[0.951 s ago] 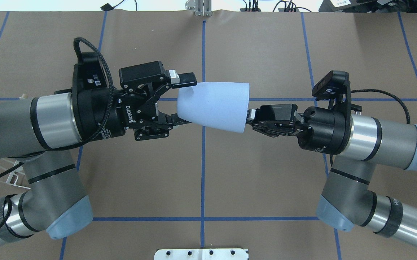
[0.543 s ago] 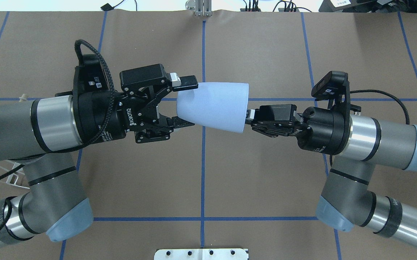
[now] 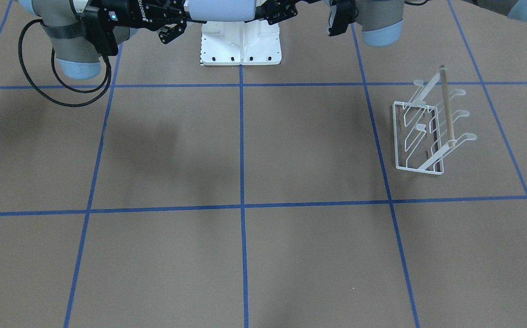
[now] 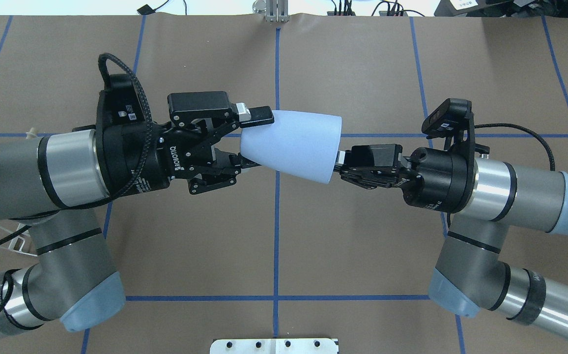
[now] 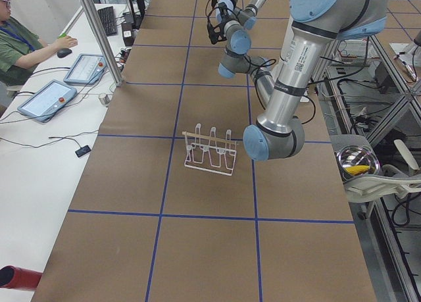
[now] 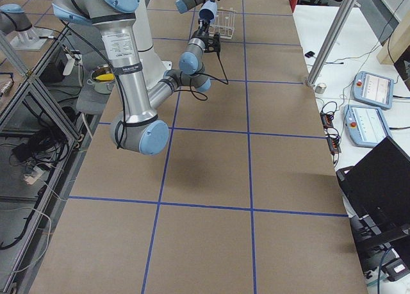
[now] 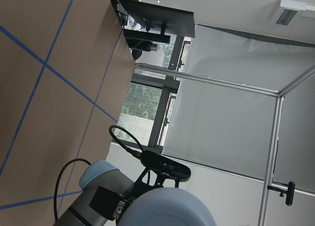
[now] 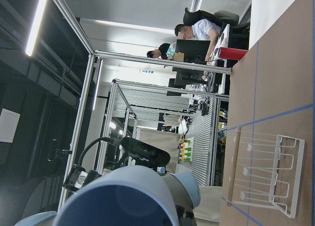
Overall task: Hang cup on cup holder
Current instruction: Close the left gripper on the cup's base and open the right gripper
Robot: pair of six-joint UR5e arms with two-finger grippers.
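The pale blue-grey cup [image 4: 291, 145] lies sideways in the air between both arms, narrow base to the left. My right gripper [image 4: 338, 166] is shut on its wide rim. My left gripper [image 4: 253, 139] has its fingers still wide open around the narrow base, one above and one below. The cup also shows at the top of the front view [image 3: 220, 10] and in both wrist views [image 7: 167, 209] [image 8: 123, 196]. The white wire cup holder [image 3: 421, 132] with its tan rod stands on the table on my left side, far from the cup; it is mostly hidden under my left arm in the overhead view [image 4: 6, 236].
The white pedestal base [image 3: 240, 45] sits at the table's near edge. Blue tape lines grid the brown table. An operator [image 5: 16, 45] sits with tablets on a side bench past the cup holder. A metal bowl [image 5: 357, 162] stands off the table's near edge.
My left gripper's fingers have begun to close around the cup's base. The cup has turned a little, its rim end toward me. The right gripper has hardly moved.
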